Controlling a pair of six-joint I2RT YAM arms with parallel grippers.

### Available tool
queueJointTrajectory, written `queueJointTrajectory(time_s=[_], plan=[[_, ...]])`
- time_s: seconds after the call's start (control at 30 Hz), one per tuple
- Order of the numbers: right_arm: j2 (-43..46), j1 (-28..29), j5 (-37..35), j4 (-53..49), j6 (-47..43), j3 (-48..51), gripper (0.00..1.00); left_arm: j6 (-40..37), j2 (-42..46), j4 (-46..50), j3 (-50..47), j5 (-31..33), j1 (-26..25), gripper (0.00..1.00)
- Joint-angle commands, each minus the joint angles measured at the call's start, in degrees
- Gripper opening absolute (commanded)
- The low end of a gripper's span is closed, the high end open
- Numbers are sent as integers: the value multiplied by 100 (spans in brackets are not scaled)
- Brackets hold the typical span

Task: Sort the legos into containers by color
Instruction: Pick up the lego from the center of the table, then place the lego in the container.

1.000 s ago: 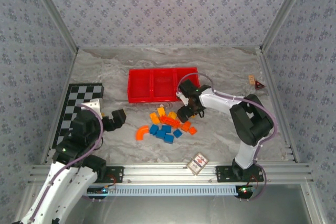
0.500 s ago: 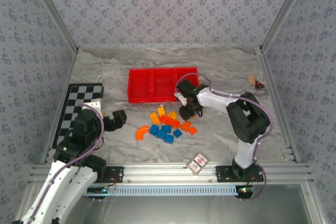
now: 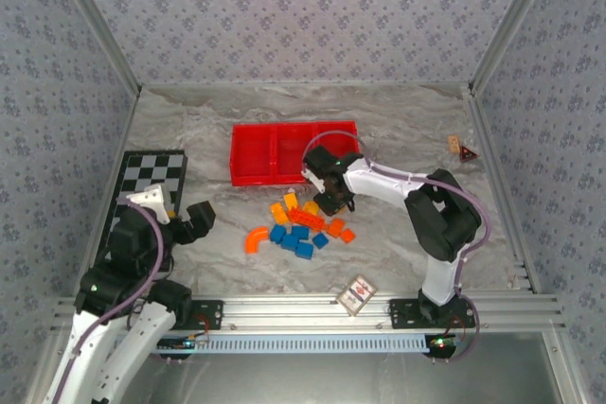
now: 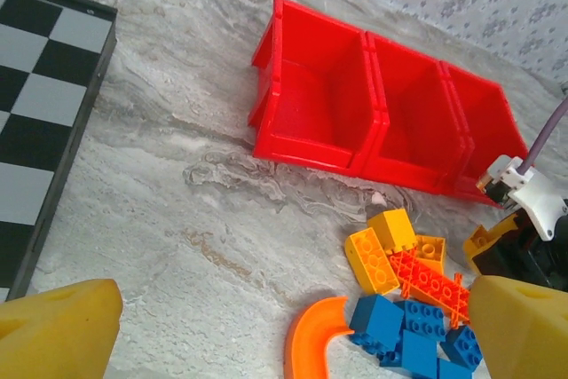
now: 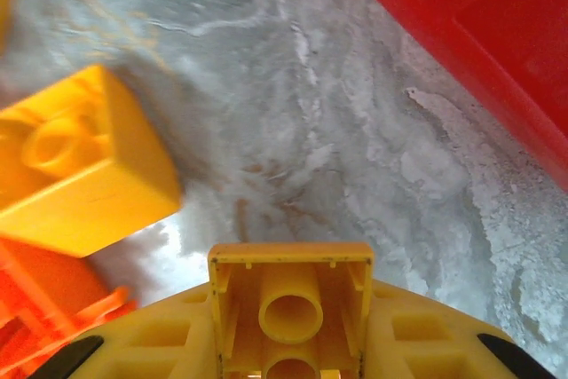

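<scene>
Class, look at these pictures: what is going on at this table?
Two robot arms are sorting a pile of legos by colour. The right pincer has a yellow brick clamped between its fingers, beside the pile and near the red tray. The left pincer hangs open by the checkerboard. The tray compartments look empty.

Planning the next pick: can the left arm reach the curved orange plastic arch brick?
Likely yes: the curved orange arch brick lies nearest the left gripper, jaws open, bare tabletop between them.
</scene>
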State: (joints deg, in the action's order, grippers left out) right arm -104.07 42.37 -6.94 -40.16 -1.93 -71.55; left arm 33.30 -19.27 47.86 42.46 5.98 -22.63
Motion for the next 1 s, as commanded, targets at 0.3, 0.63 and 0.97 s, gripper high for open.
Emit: queueJointTrajectory(time_s=[0.3, 0.63, 0.97], plan=[[675, -729, -214, -250, 792, -1077, 18, -51, 165, 303, 113, 502, -39, 100], [-548, -1527, 695, 399, 1027, -1772, 18, 186, -44, 322, 37, 474, -79, 100], [-1091, -1669, 834, 547, 976, -2144, 28, 246, -226, 300, -31, 574, -205, 100]])
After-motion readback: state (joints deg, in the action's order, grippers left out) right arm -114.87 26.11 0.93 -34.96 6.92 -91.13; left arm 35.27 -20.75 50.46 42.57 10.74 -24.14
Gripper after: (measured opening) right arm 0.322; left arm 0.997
